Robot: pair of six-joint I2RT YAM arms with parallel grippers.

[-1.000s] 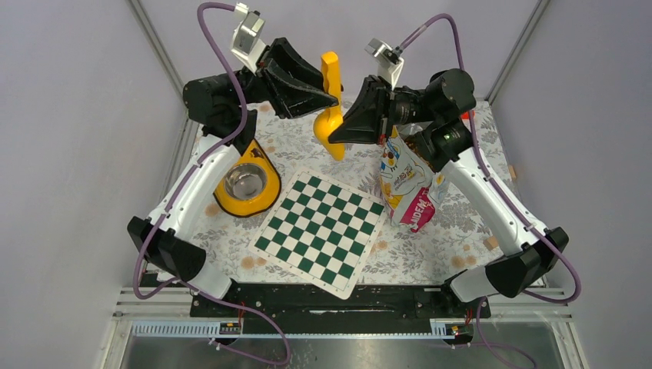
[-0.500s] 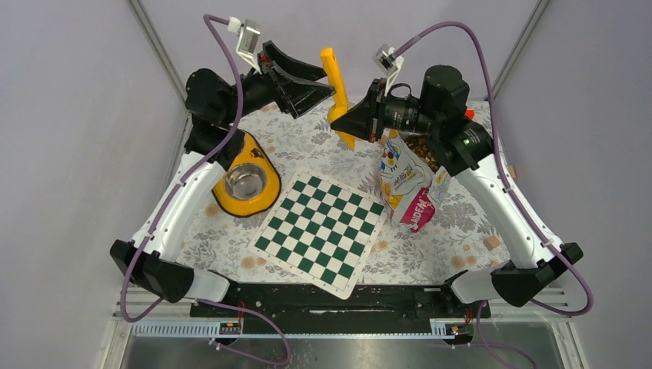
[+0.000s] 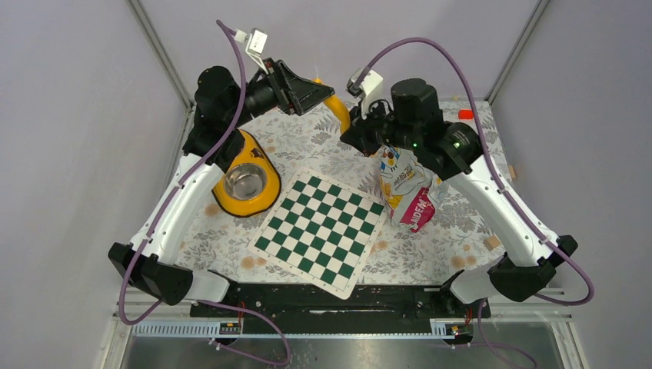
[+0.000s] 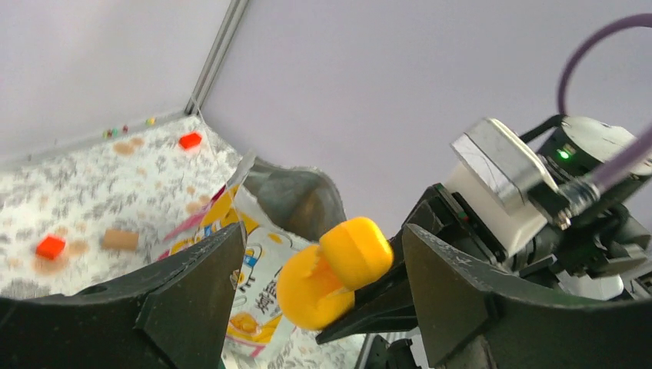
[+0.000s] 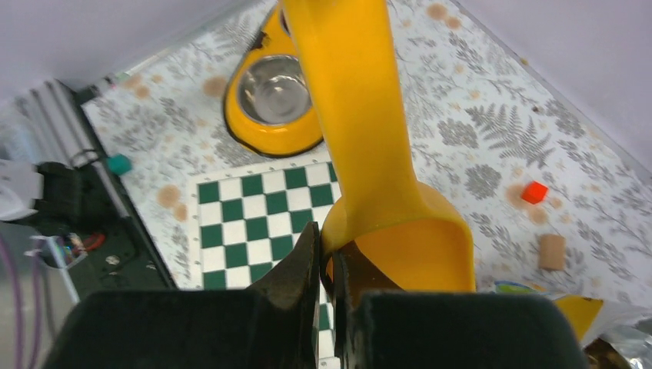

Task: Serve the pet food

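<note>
Desk (image 3: 330, 150): floral cloth over all of it. Landmark for all posns = chessboard (image 3: 319, 231), green/white, lying flat and turned so one corner points at my bases.

Food bag (image 3: 407, 192): just beside the board's right corner, white/red print, standing and leaning. My right wrist covers its mouth in the top view. In the left wrist view the open mouth shows, inside dim.

Bowl stand (image 3: 231, 201): yellow, at the board's left-far corner, about touching it. Steel bowl (image 3: 246, 183) sits in it, and I see nothing in it (right wrist view agrees).

Scoop (image 5: 346, 92): yellow plastic, in the air past the board's far edge, off the desk.
- Right jaws: clenched on the scoop where handle meets cup. Fingers (image 5: 296, 269) pinched tight, handle running away from the cam.
- Left jaws: released. Fingers (image 4: 192, 300) stand wide apart. The rounded handle end lies in the gap betw. them and touches neither, as far as the left wrist view shows.

Wood block (image 3: 490, 243): tan, well right of the board, past the bag.

Red cube (image 3: 466, 114): far-right of the board, near the desk's back edge.

Pet food (image 5: 603, 355): only a sliver of brown at the bag's mouth, in the bottom-right corner of the right wrist view. Can't make out single pieces.
</note>
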